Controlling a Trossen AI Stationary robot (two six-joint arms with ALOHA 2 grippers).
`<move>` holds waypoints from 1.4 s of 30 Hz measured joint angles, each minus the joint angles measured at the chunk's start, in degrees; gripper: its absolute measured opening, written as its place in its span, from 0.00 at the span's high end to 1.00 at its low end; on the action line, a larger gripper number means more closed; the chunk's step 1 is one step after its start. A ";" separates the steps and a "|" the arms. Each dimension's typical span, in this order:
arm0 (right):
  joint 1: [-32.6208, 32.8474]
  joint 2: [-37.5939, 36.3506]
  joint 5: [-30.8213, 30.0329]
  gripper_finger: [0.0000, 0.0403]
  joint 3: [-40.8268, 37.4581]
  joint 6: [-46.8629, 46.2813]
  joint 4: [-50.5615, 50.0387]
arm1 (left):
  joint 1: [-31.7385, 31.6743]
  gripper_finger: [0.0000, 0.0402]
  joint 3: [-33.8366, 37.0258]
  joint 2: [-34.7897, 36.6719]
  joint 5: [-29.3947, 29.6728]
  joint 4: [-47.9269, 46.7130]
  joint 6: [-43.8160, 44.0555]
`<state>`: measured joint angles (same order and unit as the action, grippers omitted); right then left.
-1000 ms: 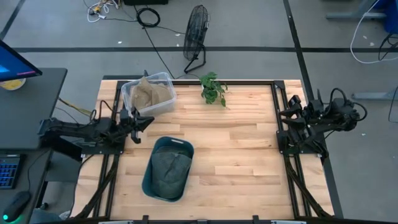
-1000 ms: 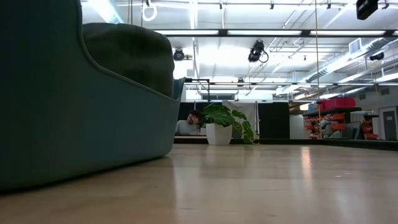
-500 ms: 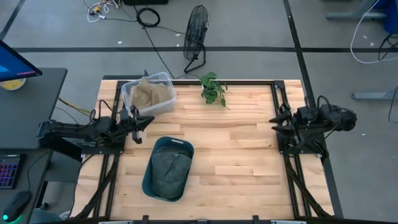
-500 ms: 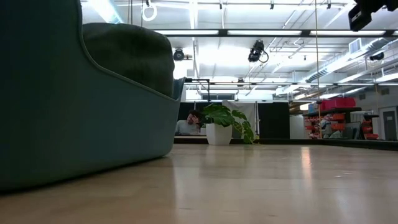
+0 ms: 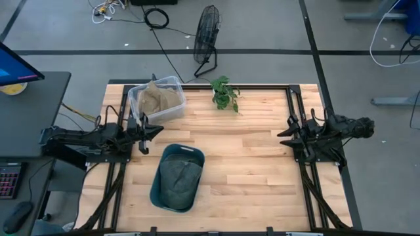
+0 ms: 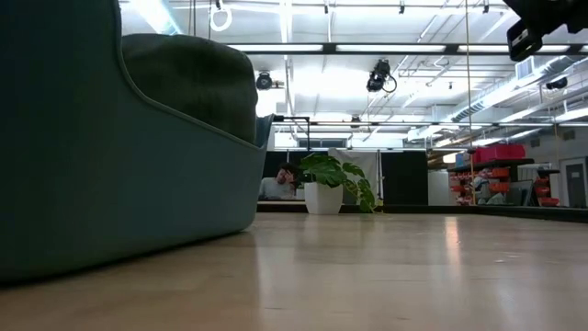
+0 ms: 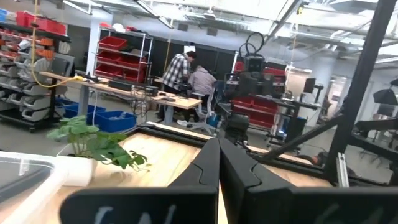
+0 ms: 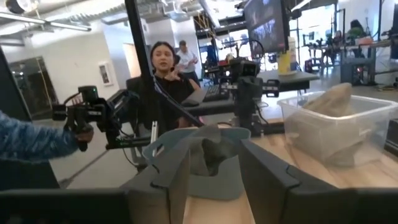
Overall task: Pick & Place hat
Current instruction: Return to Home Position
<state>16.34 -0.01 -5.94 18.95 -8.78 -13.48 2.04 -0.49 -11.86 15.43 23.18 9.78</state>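
A dark green hat [image 5: 178,180] lies inside a teal bin [image 5: 157,190] near the table's front left; in the low view the hat [image 6: 193,83] bulges over the bin's wall [image 6: 92,165]. My right gripper [image 5: 283,131] hovers open over the table's right edge, pointing toward the bin; through its wrist view the hat [image 8: 208,152] shows between the fingers, far off. My left gripper [image 5: 152,130] is shut and waits at the left edge, beside a clear container [image 5: 156,99].
The clear container holds a crumpled tan thing and stands at the far left. A small potted plant [image 5: 224,93] stands at the far edge's middle. Bare wood lies between the bin and my right gripper. People and a blue sleeve [image 8: 25,143] show beyond the table.
My right arm has shifted slightly lower and to the left at the table's right edge, turning its gripper toward the bin. In the low view it has come down into the picture's top right corner. The hat, bin and left arm have kept still.
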 joint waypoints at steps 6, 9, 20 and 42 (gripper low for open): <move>0.00 0.00 2.08 0.65 -3.42 2.05 4.08 | 0.00 0.99 0.00 0.02 -0.23 -2.86 -0.01; 0.00 0.00 3.05 0.65 -5.41 2.30 6.27 | 0.00 0.99 0.02 0.00 -0.23 -6.71 -0.50; 0.00 0.00 4.21 0.65 -15.17 0.44 21.09 | 0.00 0.99 0.02 -0.09 -0.19 -11.30 4.52; -0.04 0.15 -1.30 0.65 -18.04 -5.97 18.73 | 0.00 0.99 0.02 -0.11 -0.04 -11.41 4.57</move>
<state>16.29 0.14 -7.24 0.91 -14.74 5.26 2.04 -0.47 -11.97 15.40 11.77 14.35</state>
